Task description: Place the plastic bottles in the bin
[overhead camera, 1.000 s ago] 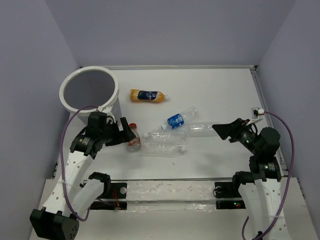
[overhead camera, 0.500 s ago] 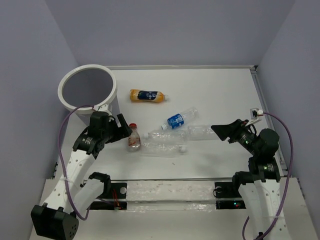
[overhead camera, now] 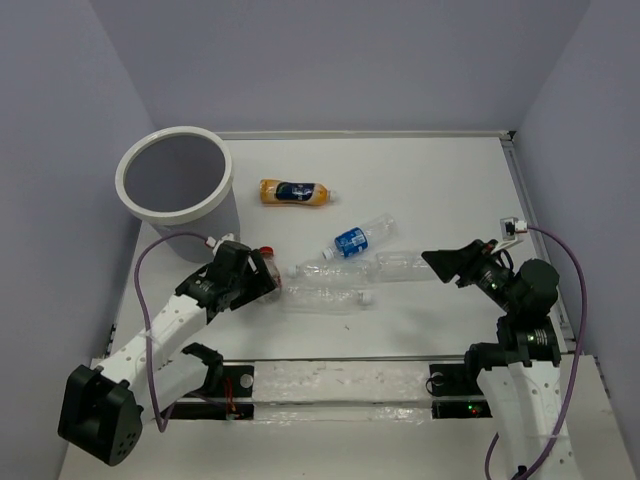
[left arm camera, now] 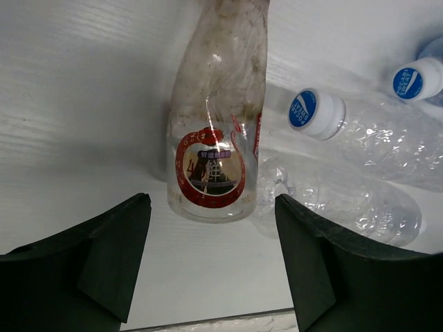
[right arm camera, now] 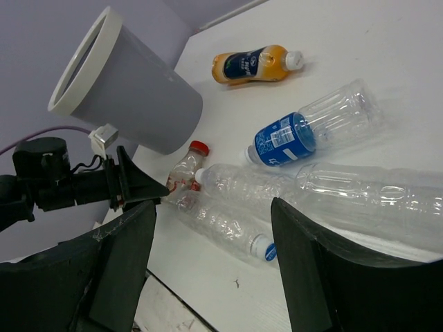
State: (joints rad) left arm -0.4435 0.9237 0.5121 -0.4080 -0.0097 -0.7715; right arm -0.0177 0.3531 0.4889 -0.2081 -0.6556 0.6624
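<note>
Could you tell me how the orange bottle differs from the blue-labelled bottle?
The orange bottle is orange with a dark label; the blue-labelled bottle is clear. The orange bottle lies level across the top view; the blue-labelled bottle lies diagonally. Both lie on their sides.

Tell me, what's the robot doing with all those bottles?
It's tidying plastic bottles into the bin. The left pincer is open on either side of the red-capped bottle's bottom end, not squeezing it yet. The right pincer is open too, hanging above the table with nothing in it. The orange bottle, blue-labelled bottle and clear bottles lie on the table. No bottle shows in the bin.
</note>
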